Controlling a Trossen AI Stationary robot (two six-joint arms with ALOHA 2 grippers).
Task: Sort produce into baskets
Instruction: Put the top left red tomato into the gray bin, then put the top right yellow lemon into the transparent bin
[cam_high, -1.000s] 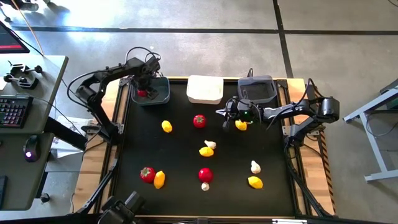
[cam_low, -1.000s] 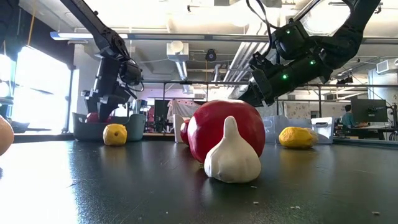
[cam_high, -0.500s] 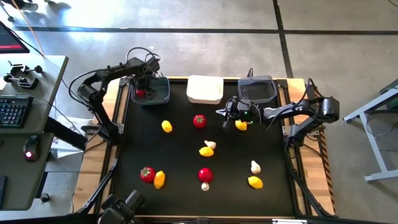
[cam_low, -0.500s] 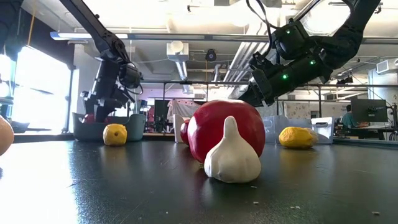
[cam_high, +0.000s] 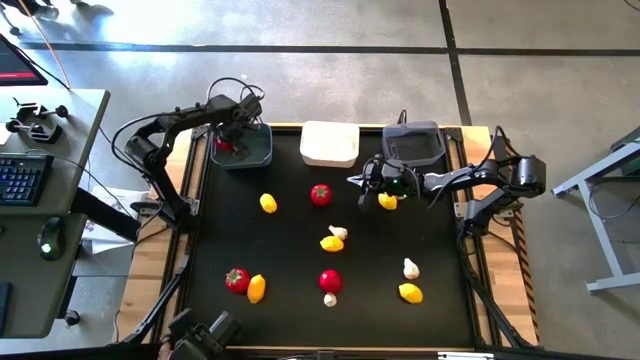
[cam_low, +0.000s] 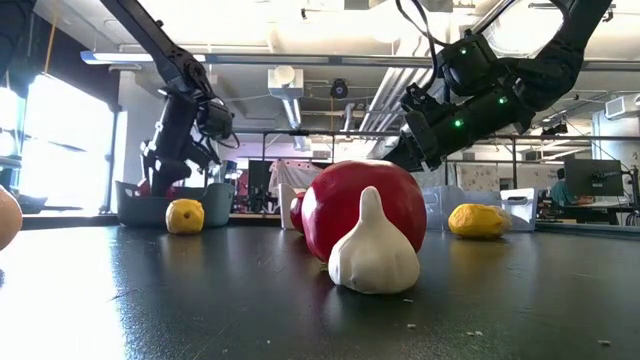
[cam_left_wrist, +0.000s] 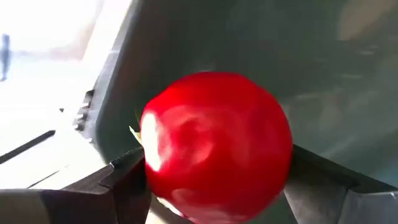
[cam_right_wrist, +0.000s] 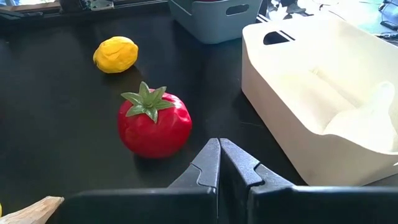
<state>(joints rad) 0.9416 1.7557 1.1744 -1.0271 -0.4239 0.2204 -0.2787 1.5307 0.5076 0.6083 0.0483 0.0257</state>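
Tomato (cam_left_wrist: 216, 144) sits between the left gripper's (cam_high: 232, 138) two fingers (cam_left_wrist: 127, 177), which are clamped on its sides, over the far-left dark grey basket (cam_high: 258, 154). Holding it inside the rim makes sense if this bin is meant for tomatoes, since letting go there would drop it straight in. The right gripper (cam_right_wrist: 219, 163) hangs with its fingers pressed together and nothing between them, well above the mat near the far-right dark grey basket (cam_high: 414, 143) and just beside a lemon (cam_high: 387, 201); it looks parked, not working.

The left wrist view alone shows the grip itself, with grey basket wall behind the fruit; from above, the tomato is only a red spot under the arm. The high view alone gives the spread still on the black mat (cam_high: 290, 250): tomatoes, lemons and white garlic bulbs loose in the middle and near side, and the white basket (cam_high: 330, 143) between the two grey ones. The right wrist view shows that white basket's inside and a second tomato (cam_right_wrist: 154, 121) with a lemon beyond it. The low view shows the left arm's height above its bin.
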